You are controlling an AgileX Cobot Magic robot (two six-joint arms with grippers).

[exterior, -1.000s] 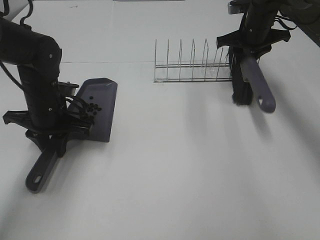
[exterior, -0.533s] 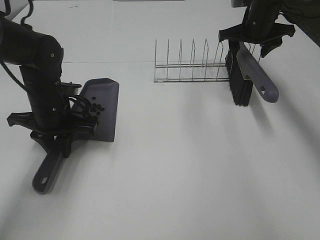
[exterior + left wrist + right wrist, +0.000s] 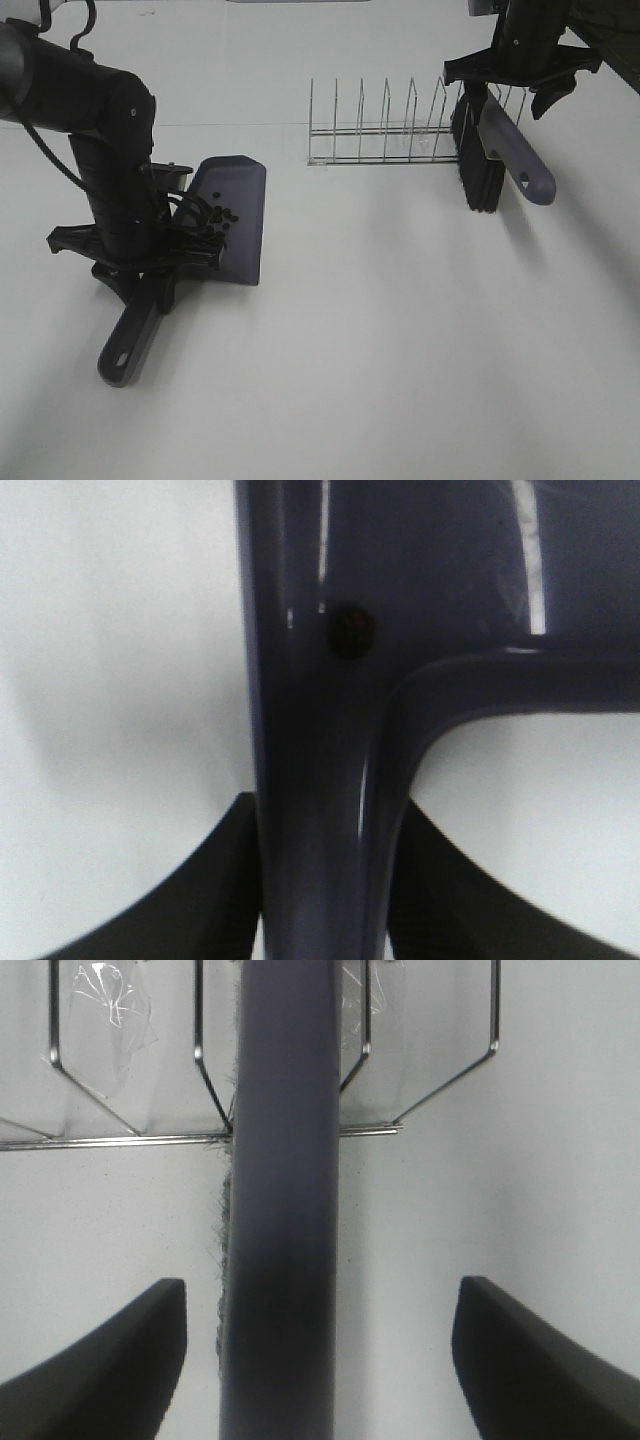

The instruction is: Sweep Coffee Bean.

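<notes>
The grey dustpan (image 3: 238, 205) lies on the white table at the left, with several coffee beans (image 3: 214, 220) clustered near its back. My left gripper (image 3: 150, 272) is shut on the dustpan's handle (image 3: 127, 345). In the left wrist view its jaws (image 3: 325, 810) squeeze the handle (image 3: 320, 730), and one bean (image 3: 352, 632) lies in the pan. The brush (image 3: 482, 165) stands with black bristles down at the right end of the wire rack (image 3: 385, 135), its grey handle (image 3: 520, 155) slanting down to the right. My right gripper (image 3: 517, 80) is above it, open; in the right wrist view (image 3: 320, 1285) its fingers (image 3: 110, 1360) stand well clear of the handle (image 3: 285, 1210).
The wire rack's slots hold nothing else, save a scrap of clear film (image 3: 100, 995). The white table (image 3: 400, 330) stretches across the front and middle. The right arm's body is at the top right corner.
My left arm has carried the dustpan with the beans to the right. My right gripper set the brush in the rack's end, opened, and now sits higher above it.
</notes>
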